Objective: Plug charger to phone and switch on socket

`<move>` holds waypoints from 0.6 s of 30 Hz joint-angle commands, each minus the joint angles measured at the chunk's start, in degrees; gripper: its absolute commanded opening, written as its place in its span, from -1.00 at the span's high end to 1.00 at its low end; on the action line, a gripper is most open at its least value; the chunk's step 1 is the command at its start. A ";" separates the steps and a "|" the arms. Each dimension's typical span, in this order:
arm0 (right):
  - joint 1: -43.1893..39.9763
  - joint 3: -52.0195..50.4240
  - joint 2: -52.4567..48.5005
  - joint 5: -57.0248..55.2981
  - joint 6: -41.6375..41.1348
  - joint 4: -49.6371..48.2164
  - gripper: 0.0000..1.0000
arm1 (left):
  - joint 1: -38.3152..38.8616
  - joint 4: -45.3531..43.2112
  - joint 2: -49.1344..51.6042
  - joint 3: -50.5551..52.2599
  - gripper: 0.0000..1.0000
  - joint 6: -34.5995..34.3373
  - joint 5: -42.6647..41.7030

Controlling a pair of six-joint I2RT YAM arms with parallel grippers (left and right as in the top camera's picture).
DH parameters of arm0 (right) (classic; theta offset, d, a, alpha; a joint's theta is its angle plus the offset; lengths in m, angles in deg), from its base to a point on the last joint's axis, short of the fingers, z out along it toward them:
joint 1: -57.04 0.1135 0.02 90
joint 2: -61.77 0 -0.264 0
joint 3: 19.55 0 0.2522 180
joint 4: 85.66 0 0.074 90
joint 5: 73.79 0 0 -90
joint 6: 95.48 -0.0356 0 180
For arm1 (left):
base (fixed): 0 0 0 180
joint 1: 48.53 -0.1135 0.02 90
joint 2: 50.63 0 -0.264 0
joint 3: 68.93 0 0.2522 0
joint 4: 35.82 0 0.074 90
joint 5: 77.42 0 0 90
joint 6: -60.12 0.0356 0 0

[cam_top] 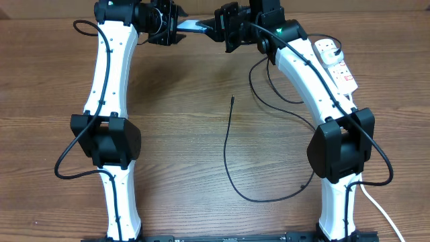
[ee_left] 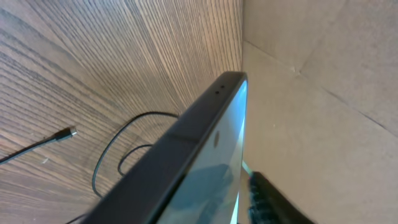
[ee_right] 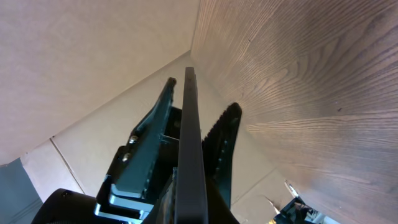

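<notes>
Jaws of right gripper pinch phone, left (cam_top: 176, 28) jaws still closing around it, lifted at far edge. Keep your grip firm, port clear. Charger (cam_top: 229, 144) tip lies mid-table; socket (cam_top: 334, 62) far right.

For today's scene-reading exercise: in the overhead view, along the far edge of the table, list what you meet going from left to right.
left gripper → phone between the two grippers → right gripper → socket, lying against the right arm's far side.
</notes>
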 commanded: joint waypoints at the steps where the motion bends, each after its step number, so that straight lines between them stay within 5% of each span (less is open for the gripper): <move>1: 0.31 1.18 1.57 1.40 -0.22 -0.55 0.93 | -0.26 -0.17 -0.33 0.20 0.48 -0.48 1.60; 5: 0.31 1.18 1.57 1.36 -0.22 -0.15 0.93 | -0.26 -0.15 -0.33 0.20 0.92 0.00 2.14; 18: 0.31 1.18 1.57 -1.07 2.38 -0.20 0.91 | -0.26 0.48 -0.33 0.20 0.92 2.08 2.78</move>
